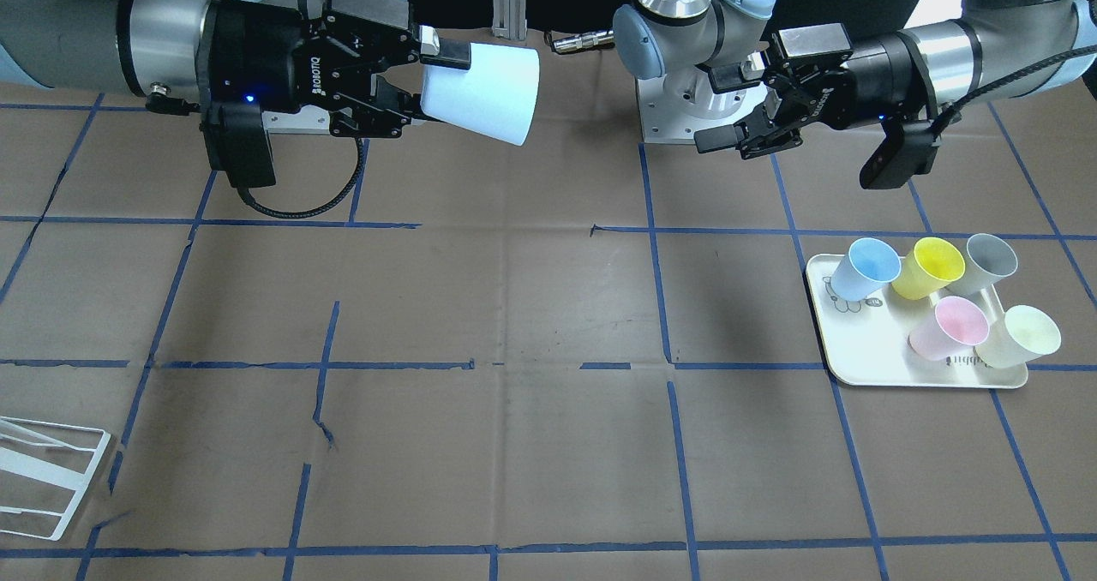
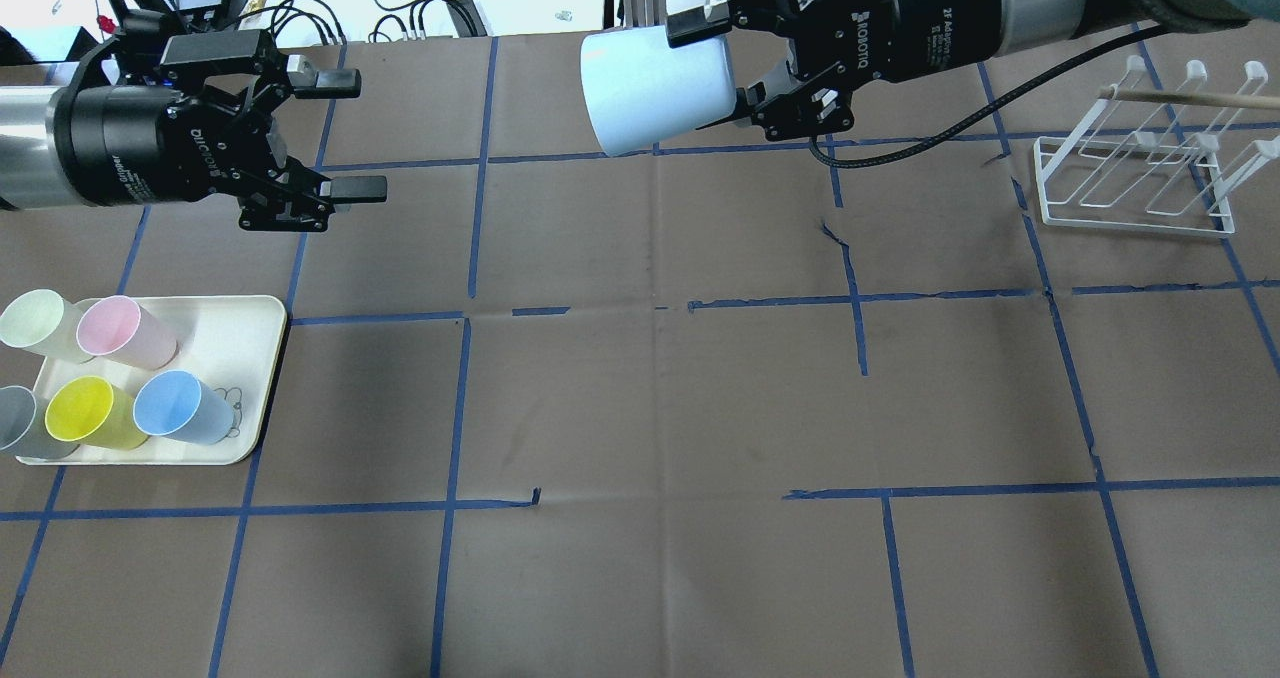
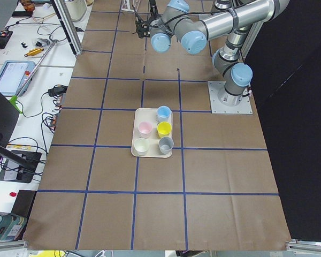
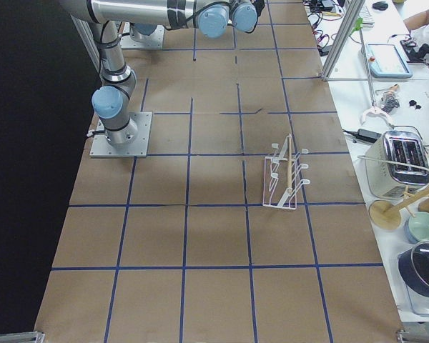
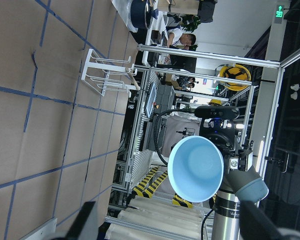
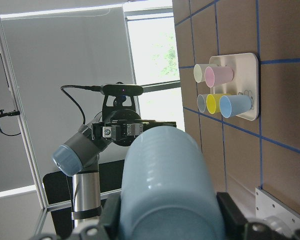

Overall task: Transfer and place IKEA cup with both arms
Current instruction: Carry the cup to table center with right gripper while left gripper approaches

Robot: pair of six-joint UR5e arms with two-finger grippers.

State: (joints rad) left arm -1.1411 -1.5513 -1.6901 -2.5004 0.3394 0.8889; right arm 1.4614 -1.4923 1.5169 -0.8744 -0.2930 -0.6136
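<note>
My right gripper (image 2: 720, 68) is shut on the narrow base end of a pale blue IKEA cup (image 2: 655, 88). It holds the cup on its side, high above the table, rim toward my left arm. In the front view the cup (image 1: 484, 92) sticks out of that gripper (image 1: 428, 80). My left gripper (image 2: 352, 136) is open and empty, level with the cup and apart from it, also in the front view (image 1: 722, 108). The left wrist view looks into the cup's open mouth (image 5: 196, 169). The right wrist view shows the cup's side (image 6: 165, 185).
A cream tray (image 2: 250, 358) at my left front holds a second pale blue cup (image 2: 180, 408), a yellow (image 2: 90, 413), a pink (image 2: 125, 330), a pale green (image 2: 40, 323) and a grey cup (image 2: 20, 423). A white wire rack (image 2: 1140, 173) stands at the right.
</note>
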